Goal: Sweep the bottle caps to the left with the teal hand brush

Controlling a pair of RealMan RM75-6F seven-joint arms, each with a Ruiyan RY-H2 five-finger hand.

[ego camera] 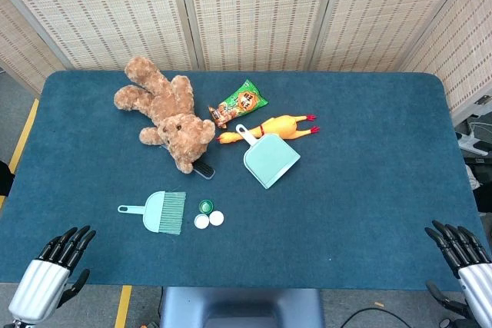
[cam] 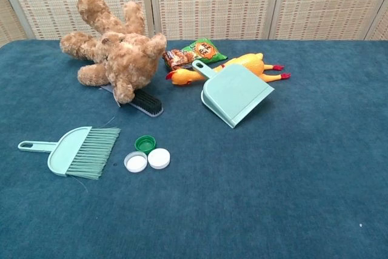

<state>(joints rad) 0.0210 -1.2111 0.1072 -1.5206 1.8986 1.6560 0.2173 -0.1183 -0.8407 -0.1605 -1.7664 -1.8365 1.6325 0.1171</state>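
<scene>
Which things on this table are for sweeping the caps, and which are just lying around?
For the job: brush, green cap, two white caps.

Lying about: teddy bear, dustpan, rubber chicken, snack bag, black brush under the bear.

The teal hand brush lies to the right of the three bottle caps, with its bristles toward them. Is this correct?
Not quite. In the head view the teal hand brush lies to the left of the three bottle caps, bristles toward them.
</scene>
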